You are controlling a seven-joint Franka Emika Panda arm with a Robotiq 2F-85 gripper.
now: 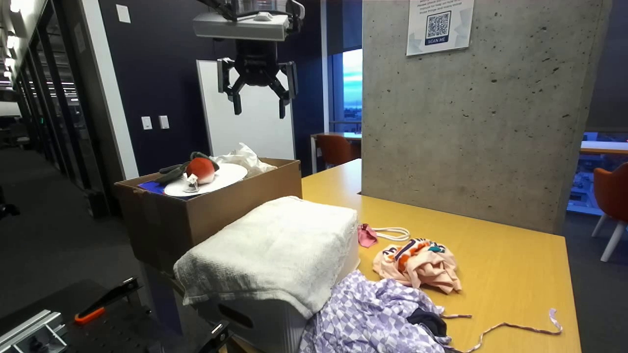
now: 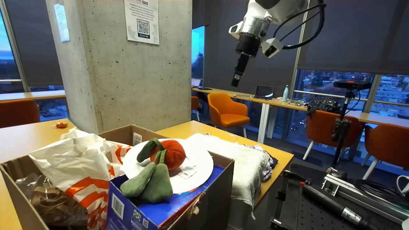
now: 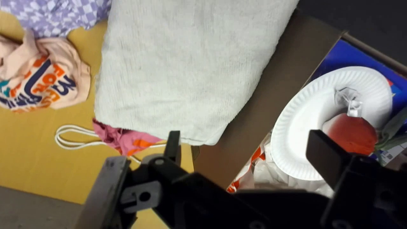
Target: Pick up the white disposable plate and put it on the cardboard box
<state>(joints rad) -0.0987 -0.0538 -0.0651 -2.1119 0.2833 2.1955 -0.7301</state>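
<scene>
The jaws hang wide and empty. Below and to one side, the white disposable plate (image 3: 303, 127) lies across a blue carton (image 2: 177, 206) in the cardboard box (image 1: 235, 206); placement isn't finished, so probably a descent toward it comes next.

A concrete pillar (image 1: 471, 127) rose beside the yellow surface (image 1: 520, 289) in both exterior views. In an exterior view, a navy wall (image 1: 162, 68) stood at upper left, a white panel (image 1: 252, 135) left of center, and dark floor (image 1: 41, 215) ran along the left edge. In an exterior view, orange chairs (image 2: 227, 107) stood at center and right, near windows (image 2: 393, 89) with bluish light under dark blinds (image 2: 351, 38).
</scene>
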